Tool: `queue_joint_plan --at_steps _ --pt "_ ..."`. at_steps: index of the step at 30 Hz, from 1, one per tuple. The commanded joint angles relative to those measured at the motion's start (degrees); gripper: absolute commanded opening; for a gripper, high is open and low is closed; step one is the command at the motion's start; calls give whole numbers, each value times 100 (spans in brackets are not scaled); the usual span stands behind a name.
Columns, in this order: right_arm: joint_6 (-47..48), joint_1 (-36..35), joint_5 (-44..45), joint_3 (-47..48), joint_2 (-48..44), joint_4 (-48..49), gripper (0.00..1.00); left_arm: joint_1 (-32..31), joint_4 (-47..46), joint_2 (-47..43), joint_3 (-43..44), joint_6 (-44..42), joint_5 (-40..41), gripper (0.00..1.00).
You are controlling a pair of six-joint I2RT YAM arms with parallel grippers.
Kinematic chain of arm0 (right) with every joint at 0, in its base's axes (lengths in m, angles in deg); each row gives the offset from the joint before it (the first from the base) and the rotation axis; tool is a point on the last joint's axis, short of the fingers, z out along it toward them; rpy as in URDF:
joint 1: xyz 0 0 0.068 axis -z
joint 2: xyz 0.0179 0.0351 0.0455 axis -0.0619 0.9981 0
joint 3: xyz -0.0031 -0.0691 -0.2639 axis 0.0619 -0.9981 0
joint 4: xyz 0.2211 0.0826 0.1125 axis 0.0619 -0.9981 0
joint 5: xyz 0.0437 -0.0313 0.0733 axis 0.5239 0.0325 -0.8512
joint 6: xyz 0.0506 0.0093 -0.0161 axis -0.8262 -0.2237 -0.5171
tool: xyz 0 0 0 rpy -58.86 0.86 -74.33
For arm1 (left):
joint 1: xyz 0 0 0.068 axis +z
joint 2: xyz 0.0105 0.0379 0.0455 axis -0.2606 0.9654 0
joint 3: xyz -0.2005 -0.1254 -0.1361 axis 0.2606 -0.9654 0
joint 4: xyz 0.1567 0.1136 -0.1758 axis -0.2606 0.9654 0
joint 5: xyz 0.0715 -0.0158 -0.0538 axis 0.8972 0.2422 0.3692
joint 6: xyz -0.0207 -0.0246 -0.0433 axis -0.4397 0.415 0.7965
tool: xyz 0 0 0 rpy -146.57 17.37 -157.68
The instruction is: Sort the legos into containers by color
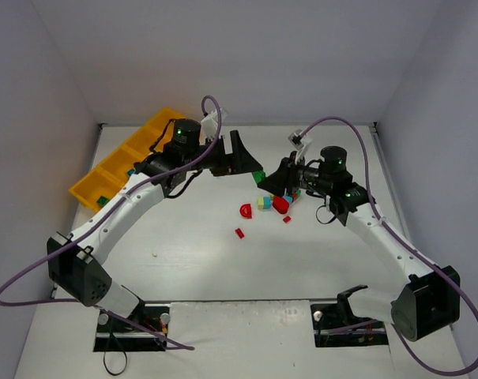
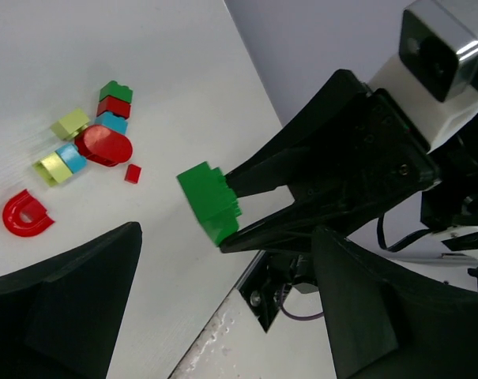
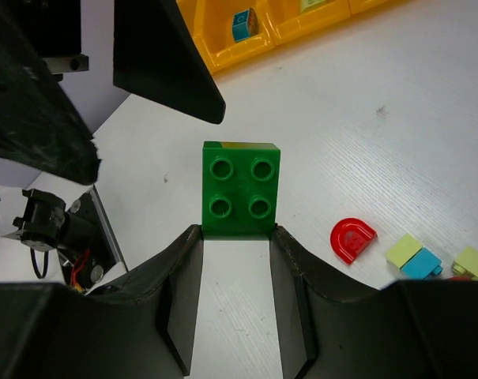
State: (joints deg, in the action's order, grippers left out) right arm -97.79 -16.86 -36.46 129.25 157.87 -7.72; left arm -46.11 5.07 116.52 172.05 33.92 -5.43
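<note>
Right wrist view | my right gripper (image 3: 235,237) clamps the green lego (image 3: 240,189) at its fingertips, just ahead of my left gripper (image 1: 237,156), spread wide | I judge it light, rigid, slick | take the flat sidewalls

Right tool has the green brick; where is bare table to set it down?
Bare table lies between the small red brick and the arm bases, and between the left arm and the red half-round. Crowded: the brick cluster beside the right tool, and the gap where the green brick faces the open left tool.
</note>
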Motion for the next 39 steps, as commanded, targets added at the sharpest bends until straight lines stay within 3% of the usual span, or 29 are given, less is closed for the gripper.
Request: queue_joint_plan --at_steps 1,9,18,21,24,25,27,29,30,33,36,39 --pt "70 -113 347 137 -241 258 0 -125 -491 -138 305 506 401 82" --pt "53 -183 585 102 -268 258 0 -388 44 63 462 357 1183 82" --pt "79 -280 682 67 -276 240 0 -617 53 371 665 445 1386 77" --pt "105 -298 717 32 -294 222 0 -687 -35 424 665 498 1412 67" --pt "97 -306 752 -12 -311 222 0 -723 -79 442 647 515 1421 45" --pt "105 -306 770 -21 -320 214 0 -732 -87 433 612 515 1421 30" --pt "105 -306 787 -47 -320 205 2 -732 -61 381 568 524 1473 16" --pt "114 -306 814 -74 -338 205 20 -714 9 284 463 507 1623 3" --pt "105 -306 831 -83 -338 196 45 -697 44 258 436 489 1658 1" --pt "105 -306 875 -100 -311 126 78 -513 237 100 287 410 1798 0" --pt "105 -306 989 -144 -346 56 89 5 597 -199 51 287 1983 1" --pt "140 -298 1147 -214 -460 -15 91 866 1229 -612 -134 -2 2360 1"
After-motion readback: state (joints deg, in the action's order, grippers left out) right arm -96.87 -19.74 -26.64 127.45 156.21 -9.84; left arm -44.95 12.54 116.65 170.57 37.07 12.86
